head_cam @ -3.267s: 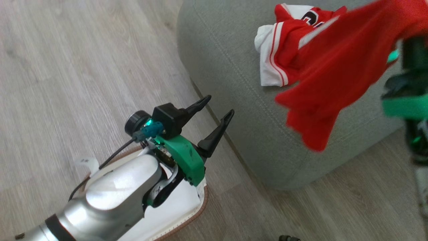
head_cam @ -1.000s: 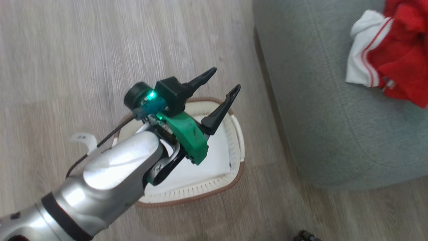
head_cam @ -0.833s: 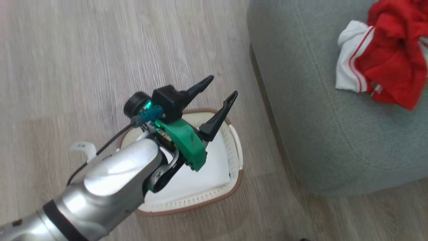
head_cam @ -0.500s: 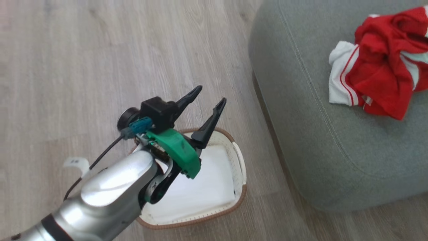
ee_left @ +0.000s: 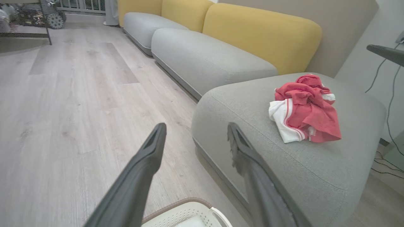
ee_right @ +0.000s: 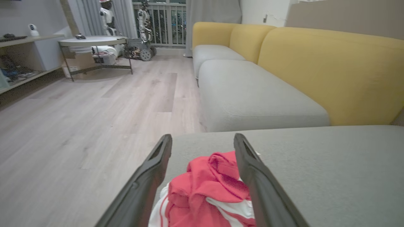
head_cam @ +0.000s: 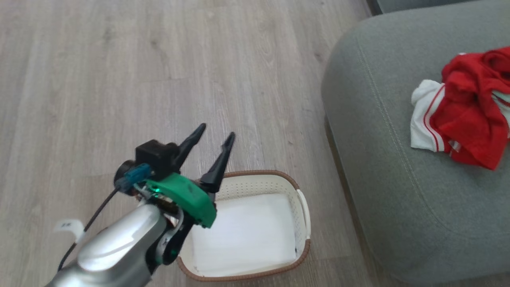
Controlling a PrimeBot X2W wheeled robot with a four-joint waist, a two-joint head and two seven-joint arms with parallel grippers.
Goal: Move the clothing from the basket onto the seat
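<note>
Above the basket's left rim hangs my left pincer (head_cam: 216, 131), fingers spread wide and gripping nothing, tips aimed out over the wooden floor (head_cam: 119, 79). The basket (head_cam: 259, 173) stands on the boards beneath it, its flat white liner (head_cam: 243, 233) lying bare. A narrow strip of floor parts the basket's right handle from the rounded edge of the seat (head_cam: 378, 179).

Over that seat my right pincer (ee_right: 203, 136) is likewise spread wide and empty; the clothing (head_cam: 466, 119) shows between its fingers. I cannot tell how high it hangs above the cloth. The red and white heap lies crumpled on top of the seat, set back from the rounded corner and the stitched seam, with bare cushion on every side I can see.

Beyond the seat run more grey cushions (ee_left: 205, 56) with yellow backrests (ee_left: 262, 34) behind them. To my left the floor lies open, with a round table (ee_right: 93, 41) far across it.
</note>
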